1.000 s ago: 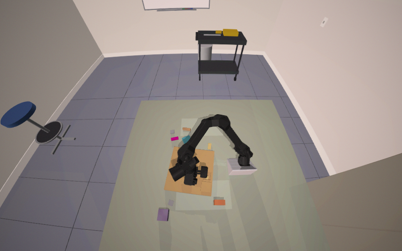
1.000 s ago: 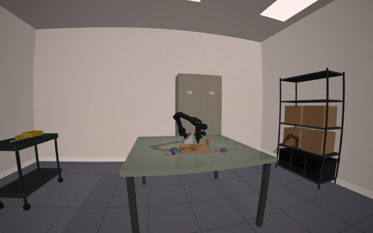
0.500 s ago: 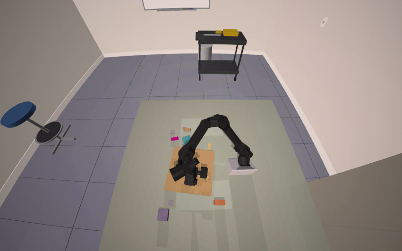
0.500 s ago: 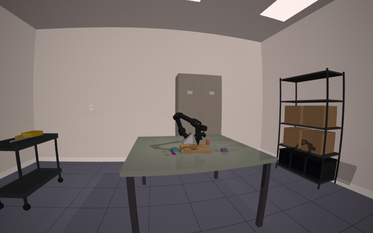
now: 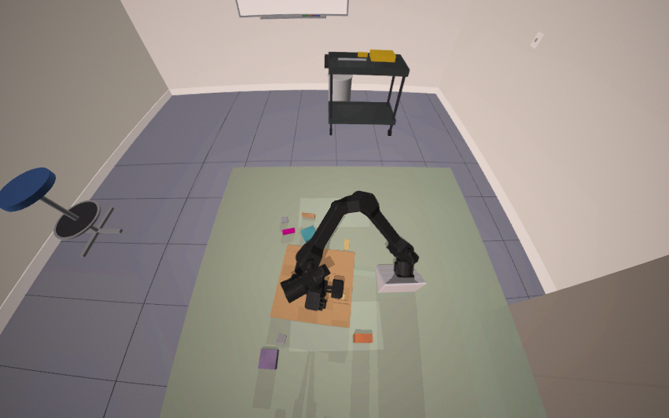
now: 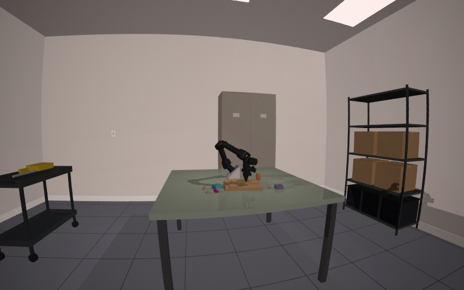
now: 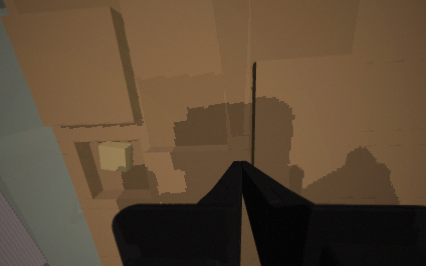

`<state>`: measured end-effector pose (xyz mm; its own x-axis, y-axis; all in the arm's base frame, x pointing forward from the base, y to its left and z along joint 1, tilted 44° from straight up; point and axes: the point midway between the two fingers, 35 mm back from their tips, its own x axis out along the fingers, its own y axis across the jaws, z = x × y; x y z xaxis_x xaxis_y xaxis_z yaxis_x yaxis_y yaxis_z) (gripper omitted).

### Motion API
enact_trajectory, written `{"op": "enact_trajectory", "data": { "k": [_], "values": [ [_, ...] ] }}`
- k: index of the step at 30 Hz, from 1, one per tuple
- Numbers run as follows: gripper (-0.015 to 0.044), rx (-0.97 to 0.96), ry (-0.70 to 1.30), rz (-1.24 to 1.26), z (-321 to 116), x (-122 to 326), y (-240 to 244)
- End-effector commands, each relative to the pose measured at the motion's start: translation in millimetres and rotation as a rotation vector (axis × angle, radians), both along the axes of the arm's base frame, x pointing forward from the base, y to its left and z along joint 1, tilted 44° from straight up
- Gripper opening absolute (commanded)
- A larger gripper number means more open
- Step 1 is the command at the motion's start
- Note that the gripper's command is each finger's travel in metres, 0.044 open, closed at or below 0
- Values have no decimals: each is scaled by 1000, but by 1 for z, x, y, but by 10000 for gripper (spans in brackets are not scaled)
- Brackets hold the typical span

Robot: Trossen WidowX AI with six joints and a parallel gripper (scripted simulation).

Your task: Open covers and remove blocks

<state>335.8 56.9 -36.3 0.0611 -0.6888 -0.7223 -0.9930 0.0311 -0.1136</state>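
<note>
The wooden puzzle board point(image 5: 284, 309) point(image 6: 248, 187) point(image 7: 407, 95) lies on the green table under the arm. My gripper point(image 6: 246, 180) point(image 7: 239, 167) is shut and empty, with its tips low over the board's middle. In the wrist view a raised square cover point(image 7: 72, 65) sits at the upper left. Below it is an uncovered well with a pale yellow block point(image 7: 115, 156) point(image 5: 343, 297) inside. Right of that well, a wooden piece's edge is partly in the gripper's shadow. A thin dark line runs up from the fingertips. The arm hides much of the board in the top view.
A yellow piece point(image 5: 346, 243), a teal block point(image 5: 308, 233) point(image 6: 216, 186), a magenta block point(image 5: 288, 231) point(image 6: 215, 191) and an orange-tan piece point(image 5: 308, 215) lie beyond the board. A purple block point(image 5: 268, 358) point(image 6: 278, 186) and an orange block point(image 5: 363, 338) point(image 6: 258, 176) stand on the opposite side.
</note>
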Motion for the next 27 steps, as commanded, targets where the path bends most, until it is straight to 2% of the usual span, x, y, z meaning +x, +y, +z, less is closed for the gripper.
{"op": "enact_trajectory", "data": {
  "k": [1,27],
  "values": [
    [0,-4,3,3,-1,-1,-2],
    [0,-4,5,3,-11,-29,2]
  ]
}}
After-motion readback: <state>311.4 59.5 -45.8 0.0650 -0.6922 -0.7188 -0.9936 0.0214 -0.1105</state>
